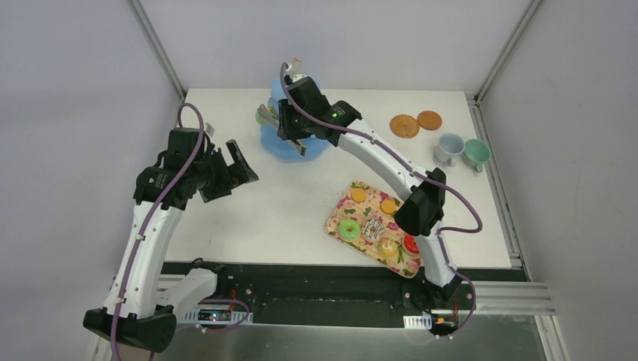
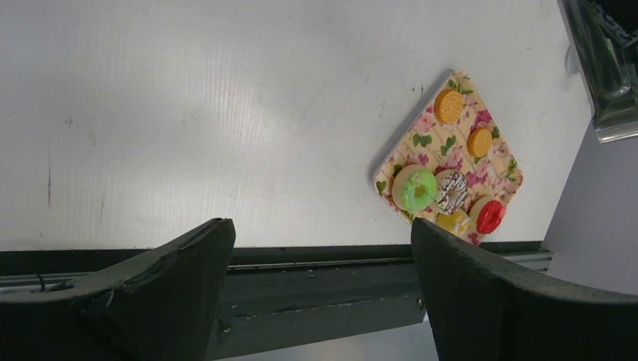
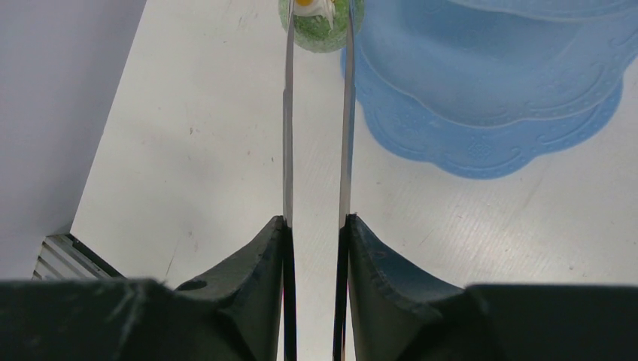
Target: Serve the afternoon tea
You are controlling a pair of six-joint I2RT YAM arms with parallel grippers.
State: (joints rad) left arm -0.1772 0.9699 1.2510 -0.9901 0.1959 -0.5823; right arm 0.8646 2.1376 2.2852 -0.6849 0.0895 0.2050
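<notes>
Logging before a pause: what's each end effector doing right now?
Left end effector: open, empty.
Right end effector: shut on the metal tongs, small green sweet at their tips.

White table (image 1: 248,218). Blue tiered stand (image 1: 277,147) at far centre; metal tongs (image 3: 347,135) in my right gripper, held above the table beside it. Two brown woven coasters (image 1: 404,125) side by side, far right. Pale cup (image 1: 450,148) and green cup (image 1: 475,153) near them. Flowered tray (image 1: 335,219) askew at near edge.
</notes>
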